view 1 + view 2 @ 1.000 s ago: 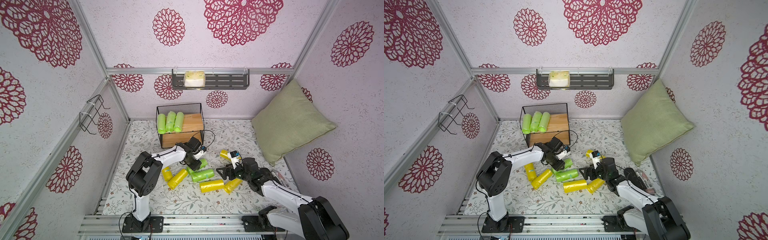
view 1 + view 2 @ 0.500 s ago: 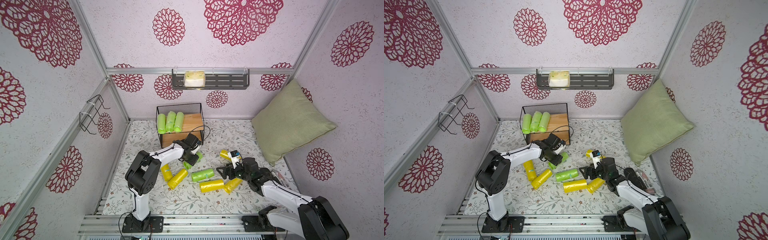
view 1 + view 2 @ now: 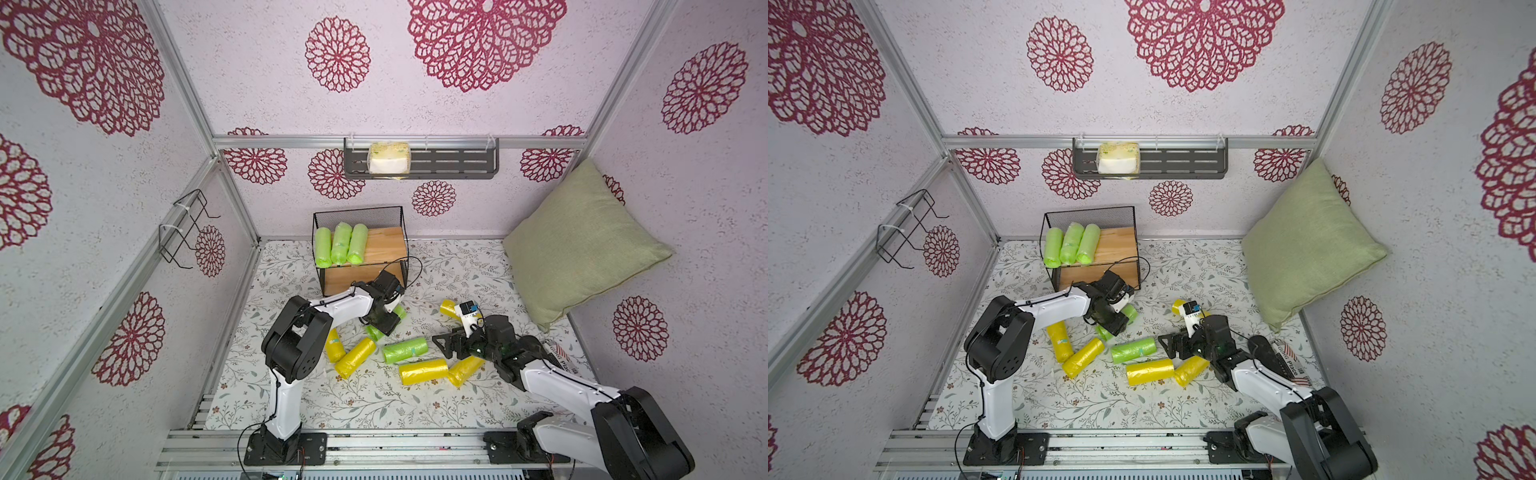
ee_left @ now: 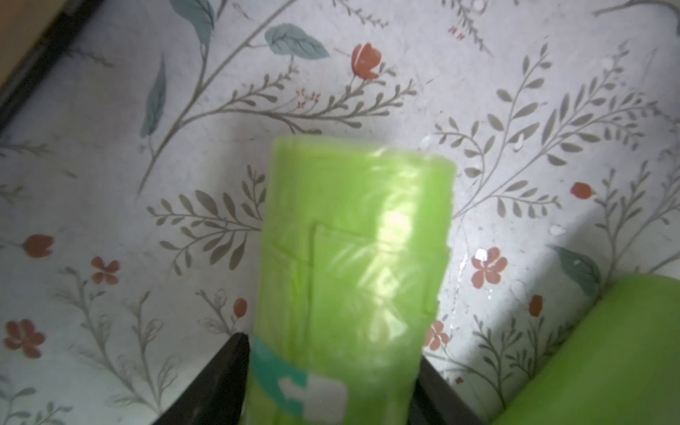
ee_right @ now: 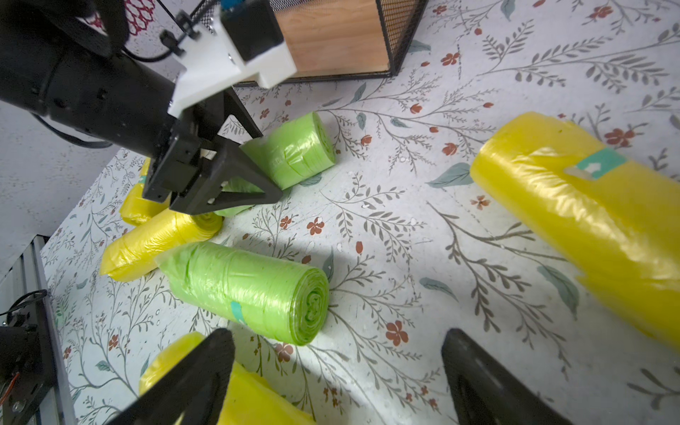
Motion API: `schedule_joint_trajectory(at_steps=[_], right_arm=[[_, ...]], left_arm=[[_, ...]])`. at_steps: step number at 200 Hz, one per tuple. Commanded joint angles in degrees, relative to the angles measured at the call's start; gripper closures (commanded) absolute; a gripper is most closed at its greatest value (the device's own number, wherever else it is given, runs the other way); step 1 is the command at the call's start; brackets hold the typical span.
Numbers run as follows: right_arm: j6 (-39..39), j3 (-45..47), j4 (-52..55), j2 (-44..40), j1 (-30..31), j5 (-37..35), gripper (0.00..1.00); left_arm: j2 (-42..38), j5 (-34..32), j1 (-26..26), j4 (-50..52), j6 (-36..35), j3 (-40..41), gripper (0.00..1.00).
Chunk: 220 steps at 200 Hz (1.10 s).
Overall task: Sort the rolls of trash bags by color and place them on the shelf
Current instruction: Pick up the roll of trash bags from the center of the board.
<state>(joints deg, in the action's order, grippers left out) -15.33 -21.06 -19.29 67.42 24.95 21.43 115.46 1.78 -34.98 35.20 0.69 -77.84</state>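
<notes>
The shelf (image 3: 388, 245) holds three green rolls (image 3: 340, 245) on its upper board. In front of it my left gripper (image 3: 384, 326) (image 4: 331, 353) stands open astride a green roll (image 4: 357, 239) (image 5: 294, 147) lying on the mat, a finger close against each side. A second green roll (image 3: 405, 350) (image 5: 250, 287) lies just ahead of my right gripper (image 3: 446, 345) (image 5: 336, 336), which is wide open and empty above the mat. Several yellow rolls (image 3: 424, 371) are scattered around both grippers.
A green pillow (image 3: 582, 245) leans in the right corner. A dark slotted wall rack (image 3: 457, 162) with a pale packet hangs on the back wall. A wire hanger (image 3: 183, 228) is on the left wall. A printed packet (image 3: 561, 357) lies by the right arm.
The left gripper shifted slightly toward the shelf and its jaws opened around the green roll, which turned on the mat. The right arm stayed still.
</notes>
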Motion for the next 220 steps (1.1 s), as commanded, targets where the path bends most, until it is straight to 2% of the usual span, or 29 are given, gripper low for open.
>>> schedule_joint_trajectory(at_steps=[1, 21, 41, 84, 114, 145, 179, 205, 220], right_arm=[[-0.89, -0.50, -1.50, -0.61, 0.10, 0.29, 0.07], [-0.84, -0.39, -1.04, -1.19, 0.10, 0.01, 0.07], [-0.66, -0.39, -0.75, -1.65, 0.15, -0.33, 0.07], [-0.40, -0.79, -0.75, -1.98, 0.10, -0.79, 0.07], [-0.41, -1.43, -1.01, -2.16, 0.08, -0.96, 0.07], [-0.43, -2.95, -1.19, -2.19, 0.10, -0.67, 0.07], [-0.35, -4.99, -2.48, -3.17, 1.07, -2.18, 0.07], [-0.48, -6.26, -3.11, -2.23, 1.71, -2.36, 0.07], [-0.49, -6.45, -3.54, -1.58, 2.04, -2.51, 0.07]], left_arm=[[-0.52, -0.88, -0.26, -0.09, -0.48, -0.23, 0.40], [-2.34, -0.65, -0.29, -1.13, 0.19, 0.65, 0.48], [-8.40, -0.13, -0.41, -1.63, 1.02, 1.37, 0.53], [-20.04, -2.26, -0.43, -0.71, 3.10, -0.63, 0.54], [-22.91, -8.04, 0.89, 3.08, 6.52, -8.13, 0.54], [-18.93, -9.65, 4.08, 6.23, 13.74, -19.00, 0.57], [-9.23, -10.70, 4.51, 12.57, 16.32, -34.50, 0.57], [-0.18, -15.68, 4.49, 18.28, 17.28, -46.04, 0.56], [3.26, -18.71, 4.52, 20.09, 17.57, -50.11, 0.56]])
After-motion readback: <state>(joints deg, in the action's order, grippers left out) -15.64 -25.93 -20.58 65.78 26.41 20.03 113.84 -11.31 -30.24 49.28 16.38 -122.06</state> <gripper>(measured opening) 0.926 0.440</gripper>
